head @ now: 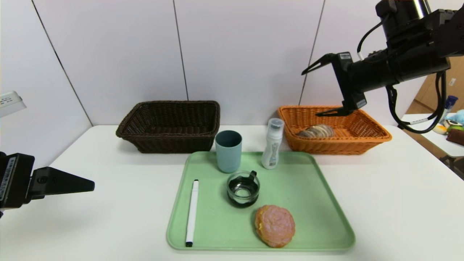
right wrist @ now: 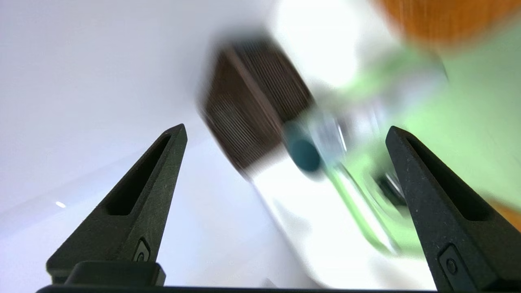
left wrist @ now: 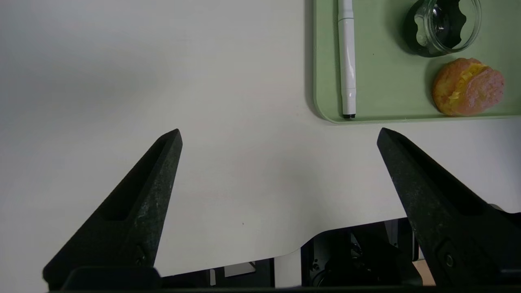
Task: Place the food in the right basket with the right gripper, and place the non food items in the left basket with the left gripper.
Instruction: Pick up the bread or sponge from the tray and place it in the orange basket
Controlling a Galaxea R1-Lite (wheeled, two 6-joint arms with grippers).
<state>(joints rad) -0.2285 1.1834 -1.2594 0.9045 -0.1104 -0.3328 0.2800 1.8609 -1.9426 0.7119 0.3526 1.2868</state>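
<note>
Right hand (head: 318,90): spread wide, empty, raised above orange basket (head: 373,139).
Left hand (left wrist: 279,136): wide open, empty, raised over counter (head: 398,203).
Pink bun (head: 274,225): on green tray (head: 326,224).
Brown basket (head: 170,125): far left of tray.

White table (head: 398,203), pale panelled wall (head: 246,54), possibly cardboard right.

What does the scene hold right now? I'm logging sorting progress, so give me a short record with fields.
left basket: dark brown basket, nothing visible in it
right basket: orange basket, one bread piece inside
tray: green tray holding marker, blue cup, glass jar, white bottle, pink bun
left gripper: open, over bare table left of tray
right gripper: open, raised above orange basket
</note>
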